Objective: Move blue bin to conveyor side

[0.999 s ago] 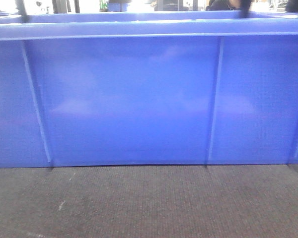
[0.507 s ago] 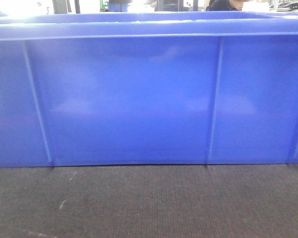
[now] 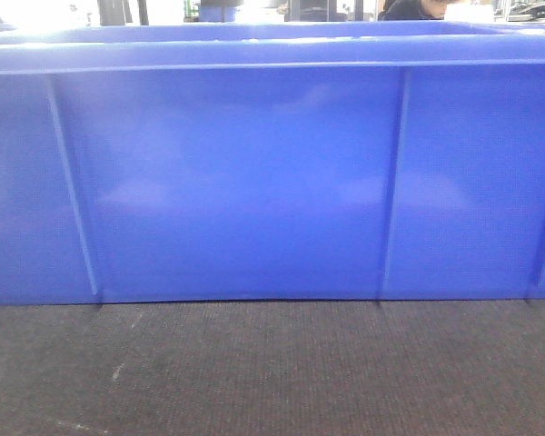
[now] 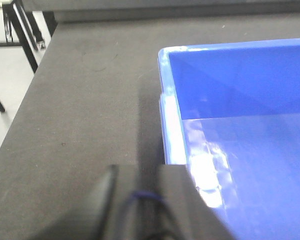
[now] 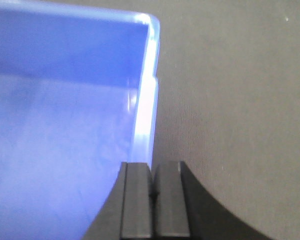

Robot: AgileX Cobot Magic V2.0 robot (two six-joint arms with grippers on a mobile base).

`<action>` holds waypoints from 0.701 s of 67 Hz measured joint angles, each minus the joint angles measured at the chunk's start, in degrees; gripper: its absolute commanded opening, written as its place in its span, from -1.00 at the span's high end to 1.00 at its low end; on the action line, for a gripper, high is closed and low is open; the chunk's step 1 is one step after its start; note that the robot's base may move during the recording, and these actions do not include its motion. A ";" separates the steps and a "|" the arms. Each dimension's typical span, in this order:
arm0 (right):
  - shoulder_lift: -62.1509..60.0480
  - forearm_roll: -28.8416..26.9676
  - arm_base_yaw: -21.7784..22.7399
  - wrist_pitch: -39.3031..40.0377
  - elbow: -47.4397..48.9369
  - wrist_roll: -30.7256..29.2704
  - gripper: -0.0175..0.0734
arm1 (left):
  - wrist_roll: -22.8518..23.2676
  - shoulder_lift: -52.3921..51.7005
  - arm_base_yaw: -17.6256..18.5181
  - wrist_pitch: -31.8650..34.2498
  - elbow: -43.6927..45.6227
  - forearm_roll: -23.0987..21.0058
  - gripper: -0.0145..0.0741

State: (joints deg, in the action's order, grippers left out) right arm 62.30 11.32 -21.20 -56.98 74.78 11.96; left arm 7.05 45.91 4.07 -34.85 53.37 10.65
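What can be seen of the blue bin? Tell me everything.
The blue bin is a large glossy plastic crate with smooth walls, thin vertical ribs and a thick rim. It stands upright and flat on the dark woven belt. Its inside looks empty where visible. The left gripper and right gripper each sit at a side rim; actual contact is unclear.

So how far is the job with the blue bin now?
The blue bin already stands flat on the dark belt. The left gripper and right gripper sit at its two side rims; whether they grip is unclear. What is left may be only letting go, or a last shift.
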 measured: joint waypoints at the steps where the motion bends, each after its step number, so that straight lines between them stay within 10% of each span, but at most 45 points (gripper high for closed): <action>1: -0.79 0.00 0.00 0.90 -1.26 0.00 0.81 | 0.00 -0.77 0.00 0.38 -0.91 0.00 0.72; 47: -54.17 0.21 0.00 21.18 -49.10 0.00 0.81 | -0.08 -29.53 0.00 5.64 -24.39 0.00 0.71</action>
State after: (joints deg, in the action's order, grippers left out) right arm 8.13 11.53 -21.20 -35.79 25.68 11.96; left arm 6.97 16.38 4.07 -29.21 28.97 10.65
